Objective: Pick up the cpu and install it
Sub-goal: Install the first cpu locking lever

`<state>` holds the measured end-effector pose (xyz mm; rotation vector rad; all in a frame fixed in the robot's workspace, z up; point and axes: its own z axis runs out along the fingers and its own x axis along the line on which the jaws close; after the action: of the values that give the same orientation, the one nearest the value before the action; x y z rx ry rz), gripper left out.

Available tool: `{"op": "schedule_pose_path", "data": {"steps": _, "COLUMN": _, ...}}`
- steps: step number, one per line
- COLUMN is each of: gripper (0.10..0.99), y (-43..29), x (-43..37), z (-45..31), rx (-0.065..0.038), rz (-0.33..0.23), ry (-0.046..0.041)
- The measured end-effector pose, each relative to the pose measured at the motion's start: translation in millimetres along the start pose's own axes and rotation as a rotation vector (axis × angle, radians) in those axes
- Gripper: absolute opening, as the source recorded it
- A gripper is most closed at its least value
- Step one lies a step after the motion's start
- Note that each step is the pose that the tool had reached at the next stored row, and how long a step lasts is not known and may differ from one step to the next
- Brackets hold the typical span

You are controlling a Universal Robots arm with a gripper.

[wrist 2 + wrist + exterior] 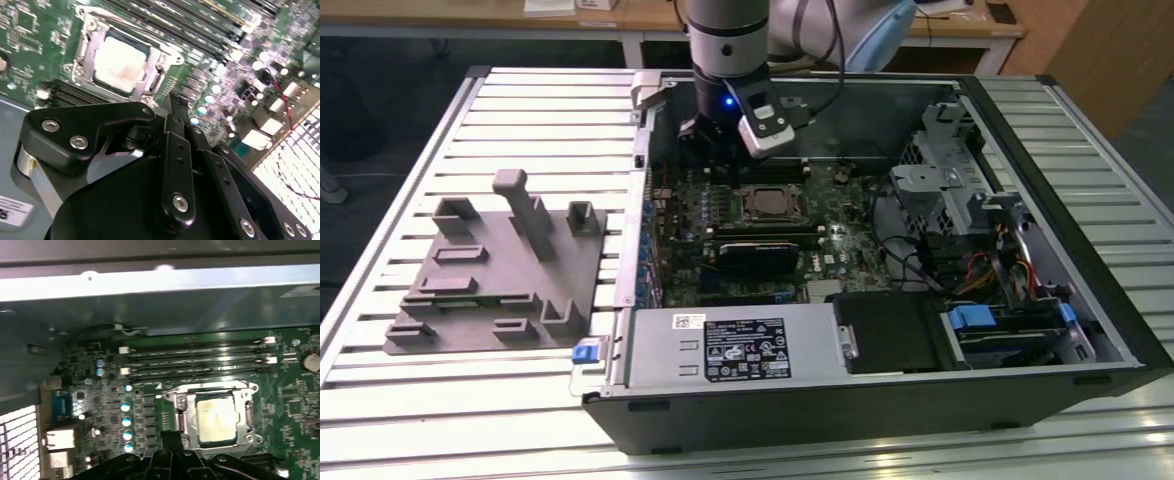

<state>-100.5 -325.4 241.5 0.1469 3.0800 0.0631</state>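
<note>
The cpu (216, 417) is a pale silvery square lying flat inside the metal socket frame (178, 399) on the green motherboard. In the second wrist view the cpu (120, 65) sits just beyond the fingertips. In the exterior view the cpu (767, 203) lies in the middle of the board inside the open computer case. My gripper (703, 150) hangs over the board at the back of the case, a little to the exterior view's left of the socket. The black fingers (175, 130) are pressed together with nothing between them, and my gripper (172, 436) stands clear above the board.
A grey fixture block (494, 270) sits on the slatted table to the exterior view's left of the case. Inside the case are memory slots (200, 357), a black card (754, 255), the power supply (734, 345) and drive cages (961, 190). The case's back wall (150, 285) rises close behind the socket.
</note>
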Motion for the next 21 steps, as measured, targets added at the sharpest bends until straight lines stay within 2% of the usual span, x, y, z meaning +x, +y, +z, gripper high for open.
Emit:
{"op": "schedule_pose_path", "data": {"steps": 3, "gripper": 0.106, "y": -0.2, "x": 2.0, "z": -0.6, "rx": 0.000, "rz": 0.000, "ry": 0.0002}}
{"op": "schedule_pose_path", "data": {"steps": 8, "gripper": 0.106, "y": 0.1, "x": 1.7, "z": -6.9, "rx": 0.000, "rz": 0.000, "ry": 0.0001}}
{"op": "schedule_pose_path", "data": {"steps": 11, "gripper": 0.106, "y": 0.2, "x": 1.7, "z": -8.2, "rx": 0.000, "rz": 0.000, "ry": -0.0002}}
{"op": "schedule_pose_path", "data": {"steps": 16, "gripper": 0.106, "y": -0.5, "x": 8.6, "z": -8.7, "rx": -0.004, "rz": 0.000, "ry": 0.0004}}
{"op": "schedule_pose_path", "data": {"steps": 17, "gripper": 0.106, "y": -0.6, "x": 9.5, "z": -8.8, "rx": -0.012, "rz": 0.001, "ry": 0.0012}}
{"op": "schedule_pose_path", "data": {"steps": 18, "gripper": 0.106, "y": -0.7, "x": 10.1, "z": -8.8, "rx": -0.025, "rz": 0.001, "ry": 0.0025}}
{"op": "schedule_pose_path", "data": {"steps": 21, "gripper": 0.106, "y": -0.7, "x": 10.9, "z": -8.8, "rx": -0.073, "rz": 0.001, "ry": 0.0071}}
